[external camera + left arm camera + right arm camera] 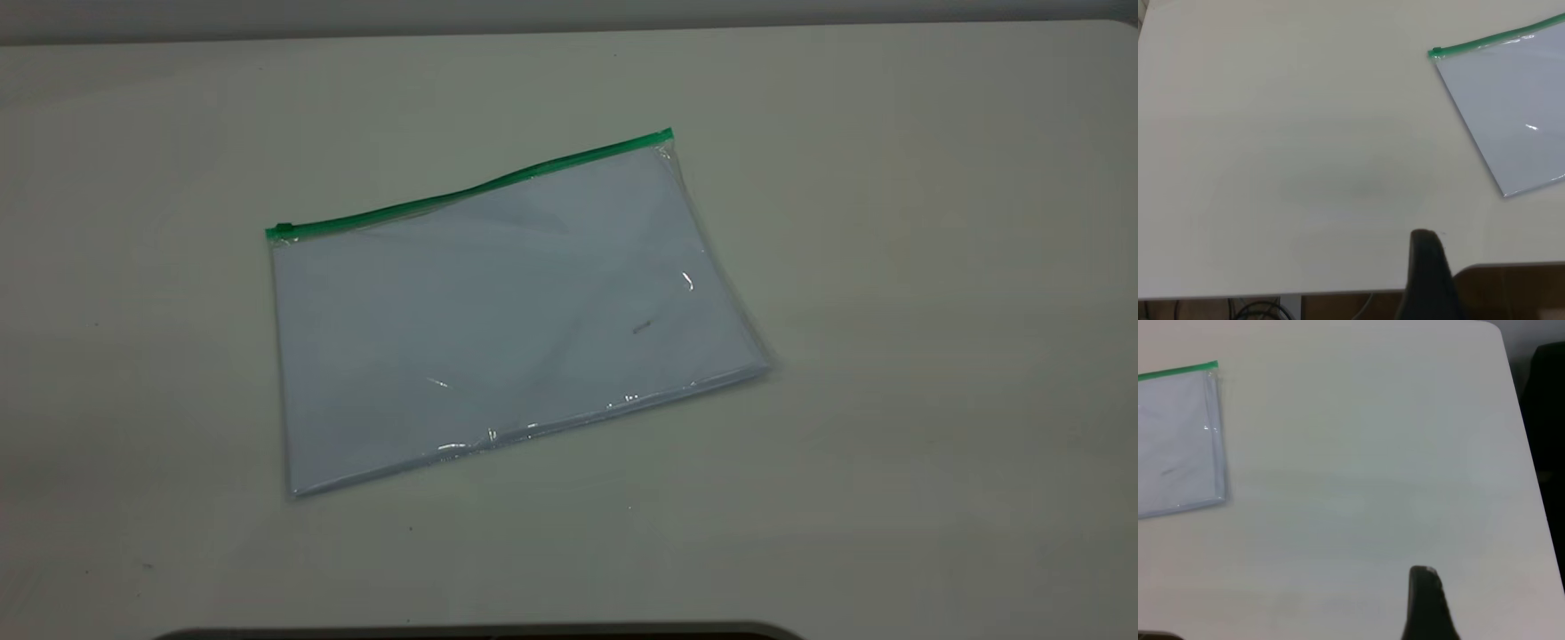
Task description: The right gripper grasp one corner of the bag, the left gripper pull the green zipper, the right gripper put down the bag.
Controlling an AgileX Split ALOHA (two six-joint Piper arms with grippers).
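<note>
**Exterior view: bag flat on table, both arms away from it**

Exterior view has the bag point(507, 320) lying flat mid-table point(933, 267), slightly rotated, white paper inside. Green zipper point(471, 189) runs along the far long edge, slider point(284, 229) at its left end. Corner of the bag point(667, 136) where the green ends on the right sits flat, nothing touching it. No readable print, label or brand on bag or paper; only a small dark mark on the sheet, too small to read.

Left wrist view: one black fingertip point(1426, 273) of the left gripper over bare table near the edge, well apart from the bag; jaw state can't be told. Right wrist view: same for the right gripper, one black fingertip point(1426, 603) over bare table, well apart from the bag's green-ended corner; jaw state can't be told.
</note>
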